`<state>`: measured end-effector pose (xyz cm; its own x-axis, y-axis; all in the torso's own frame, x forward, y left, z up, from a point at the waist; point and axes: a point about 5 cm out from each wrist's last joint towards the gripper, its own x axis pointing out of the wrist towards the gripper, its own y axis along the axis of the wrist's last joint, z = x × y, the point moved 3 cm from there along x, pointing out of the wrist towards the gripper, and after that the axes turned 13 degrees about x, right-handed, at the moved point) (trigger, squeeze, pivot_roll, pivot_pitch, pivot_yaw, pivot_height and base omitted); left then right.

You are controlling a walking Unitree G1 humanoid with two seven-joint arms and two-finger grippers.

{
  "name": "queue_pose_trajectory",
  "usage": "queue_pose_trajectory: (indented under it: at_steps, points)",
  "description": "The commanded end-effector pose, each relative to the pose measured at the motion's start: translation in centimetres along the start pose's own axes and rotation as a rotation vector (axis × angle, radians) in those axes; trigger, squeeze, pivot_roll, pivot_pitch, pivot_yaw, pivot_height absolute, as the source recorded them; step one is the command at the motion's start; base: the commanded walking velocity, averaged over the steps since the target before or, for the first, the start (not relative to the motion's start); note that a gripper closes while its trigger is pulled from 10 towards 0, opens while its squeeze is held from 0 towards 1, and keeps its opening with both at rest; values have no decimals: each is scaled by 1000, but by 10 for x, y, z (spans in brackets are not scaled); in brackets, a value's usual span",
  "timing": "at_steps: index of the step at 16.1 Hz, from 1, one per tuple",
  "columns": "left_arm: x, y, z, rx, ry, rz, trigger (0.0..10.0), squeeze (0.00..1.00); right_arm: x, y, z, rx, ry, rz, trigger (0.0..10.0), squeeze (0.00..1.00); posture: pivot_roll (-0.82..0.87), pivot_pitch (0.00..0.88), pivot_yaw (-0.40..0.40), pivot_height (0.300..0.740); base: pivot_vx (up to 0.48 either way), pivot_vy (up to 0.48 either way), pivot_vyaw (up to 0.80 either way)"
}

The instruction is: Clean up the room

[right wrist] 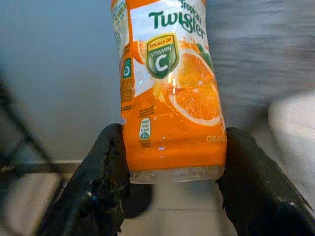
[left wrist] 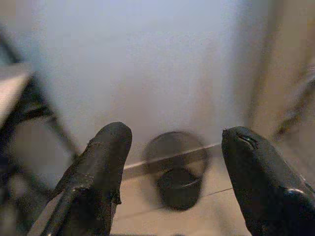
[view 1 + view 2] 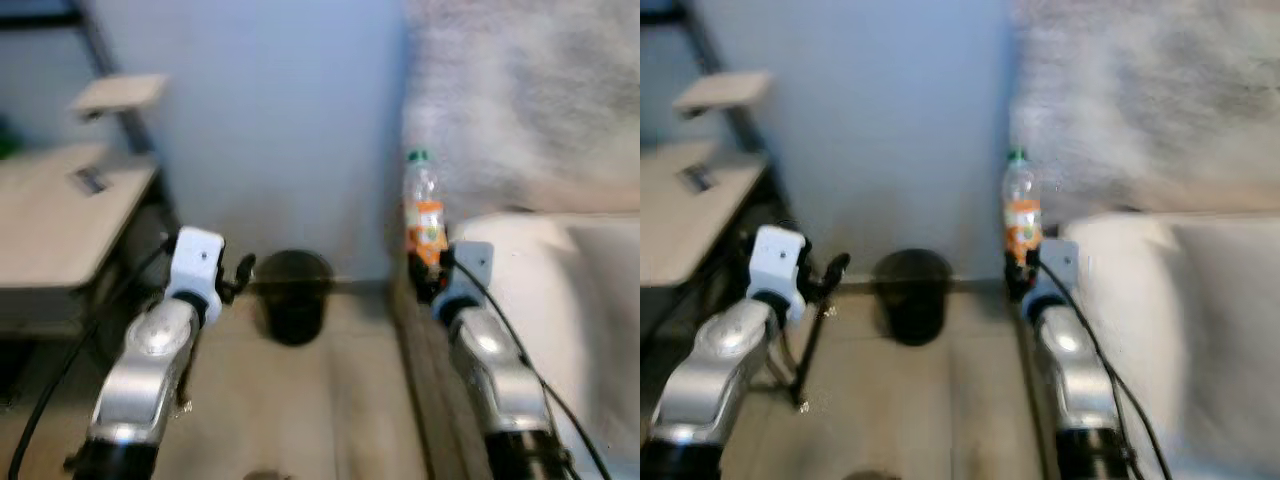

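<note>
Count: 1 bottle (image 1: pixel 170 93), 1 black bin (image 3: pixel 294 295), 1 desk (image 3: pixel 60 215), 2 grippers. The bottle is clear plastic with a green cap and an orange juice label; it stands upright, held off the floor, in front of the seam where the pale blue wall (image 3: pixel 280 130) meets a grey textured surface (image 3: pixel 520 90). The right gripper (image 1: pixel 170 189) holds it at the base, 1 black finger pressed against each side of the lower label. The bin is round and dark, open at the top, and sits on the beige floor (image 3: pixel 300 410) against the foot of the blue wall, between the 2 arms as seen from the head. The light wooden desk with dark legs is at the robot's left, with a small raised shelf (image 3: pixel 120 92) above it. A white rounded surface (image 3: pixel 560 300) lies at the robot's right, just beside the right arm. Head views are somewhat blurred. Both silver arms reach forward. The left gripper (image 2: pixel 172 162) points toward the bin, its 2 fingers spread wide apart with nothing between them.
</note>
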<state>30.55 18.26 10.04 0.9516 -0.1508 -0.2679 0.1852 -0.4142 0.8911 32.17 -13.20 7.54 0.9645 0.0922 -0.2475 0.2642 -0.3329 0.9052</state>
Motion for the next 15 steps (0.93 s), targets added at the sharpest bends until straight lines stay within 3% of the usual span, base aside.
queue_pose_trajectory:
  at_steps: [1,7,11,14,15]
  points:
    - [3,5,-2,7,3,16,10000,0,1,3,-3,-15,22,3,10000,0,81,0,51,740,382,0,0]
    - [3,4,-1,14,-9,13,10000,0,2,3,3,-46,24,-8,10000,0,77,0,58,740,373,0,0]
    - [3,3,1,21,-16,9,10000,0,2,-1,0,-80,56,-28,10000,0,77,0,57,740,366,0,800]
    - [3,0,3,41,-36,1,10000,0,0,-9,4,-138,103,-96,10000,0,78,0,57,740,361,0,0]
    - [2,-2,6,49,-55,-4,10000,0,-1,-13,11,-214,123,-141,10000,0,77,0,55,740,352,0,0]
